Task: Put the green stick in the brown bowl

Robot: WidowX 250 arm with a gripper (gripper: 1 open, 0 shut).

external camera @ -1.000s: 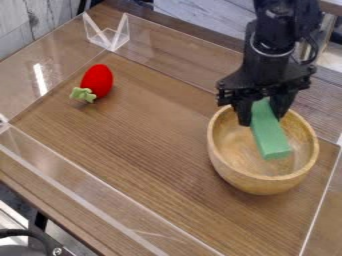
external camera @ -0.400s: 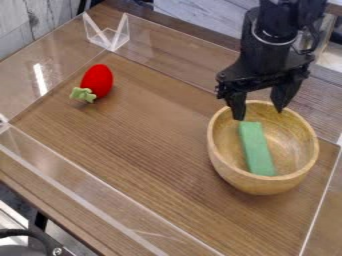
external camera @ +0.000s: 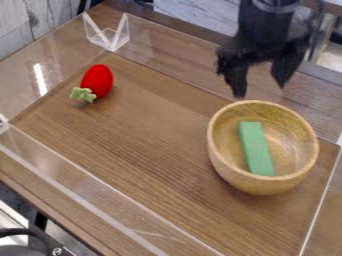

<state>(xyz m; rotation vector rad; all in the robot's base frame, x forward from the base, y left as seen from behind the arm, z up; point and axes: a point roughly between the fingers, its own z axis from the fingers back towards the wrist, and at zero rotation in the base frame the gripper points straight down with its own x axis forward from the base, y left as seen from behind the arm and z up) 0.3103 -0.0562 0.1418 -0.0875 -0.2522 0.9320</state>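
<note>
One green stick (external camera: 254, 147) lies flat inside the one brown bowl (external camera: 223, 155), resting on the bowl's floor with its long side running roughly toward the viewer. The single hand (external camera: 263, 74) hangs above the bowl's far rim, its two dark fingers spread apart and empty, clear of the stick. One red strawberry (external camera: 95, 80) with green leaves sits well apart on the wooden surface (external camera: 134, 150), toward its left.

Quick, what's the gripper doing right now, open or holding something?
Gripper: open, holding nothing; the green stick lies in the brown bowl.
</note>
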